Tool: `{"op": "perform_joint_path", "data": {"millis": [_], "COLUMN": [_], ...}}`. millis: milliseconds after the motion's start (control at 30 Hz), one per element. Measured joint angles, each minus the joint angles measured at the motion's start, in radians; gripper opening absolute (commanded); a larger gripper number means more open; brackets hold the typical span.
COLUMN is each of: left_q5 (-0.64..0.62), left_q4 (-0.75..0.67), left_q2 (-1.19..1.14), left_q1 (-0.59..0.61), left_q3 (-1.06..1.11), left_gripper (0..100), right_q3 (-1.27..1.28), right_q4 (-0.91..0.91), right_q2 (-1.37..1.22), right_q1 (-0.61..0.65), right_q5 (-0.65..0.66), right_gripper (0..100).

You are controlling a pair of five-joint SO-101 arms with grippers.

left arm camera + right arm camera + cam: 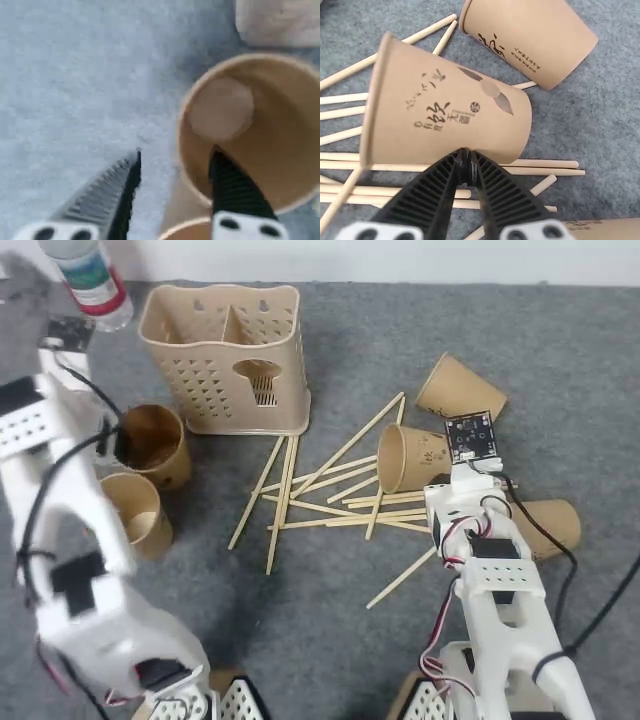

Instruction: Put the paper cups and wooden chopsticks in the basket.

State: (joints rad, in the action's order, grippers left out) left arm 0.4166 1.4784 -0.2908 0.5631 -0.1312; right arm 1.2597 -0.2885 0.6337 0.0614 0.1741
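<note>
An upright paper cup stands by the left side of the basket. My left gripper is open astride its rim, one finger inside and the other outside. A second upright cup stands just in front of it. Wooden chopsticks lie scattered mid-table. My right gripper is shut, its tips against the side of a cup lying on the chopsticks. Another cup lies beyond it, and a third lies right of the right arm.
A plastic bottle stands at the back left, behind the left arm. The two-compartment basket holds nothing that I can see. Bare grey carpet lies in front of the chopsticks, between the two arms.
</note>
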Motion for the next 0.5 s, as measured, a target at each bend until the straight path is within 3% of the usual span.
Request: {"op": "perform_joint_path", "data": {"millis": [300,367,467,500], "left_q5": [0.002,0.002,0.002,0.002], "left_q4": [0.000,0.000,0.000,0.000], "left_q2": [-0.135,-0.137,-0.137,-0.137], "left_q1": [-0.005,-0.014,-0.032,-0.038], "left_q3": [-0.064,-0.066,-0.066,-0.066], "left_gripper": [21,16,0,1], "right_q3": [0.000,0.000,0.000,0.000], "right_q4": [0.000,0.000,0.000,0.000], "right_q2": [0.000,0.000,0.000,0.000], "right_q1": [0.002,0.002,0.002,0.002], "right_q5": [0.000,0.000,0.000,0.000], "right_gripper": [0.9,0.9,0.9,0.9]}}
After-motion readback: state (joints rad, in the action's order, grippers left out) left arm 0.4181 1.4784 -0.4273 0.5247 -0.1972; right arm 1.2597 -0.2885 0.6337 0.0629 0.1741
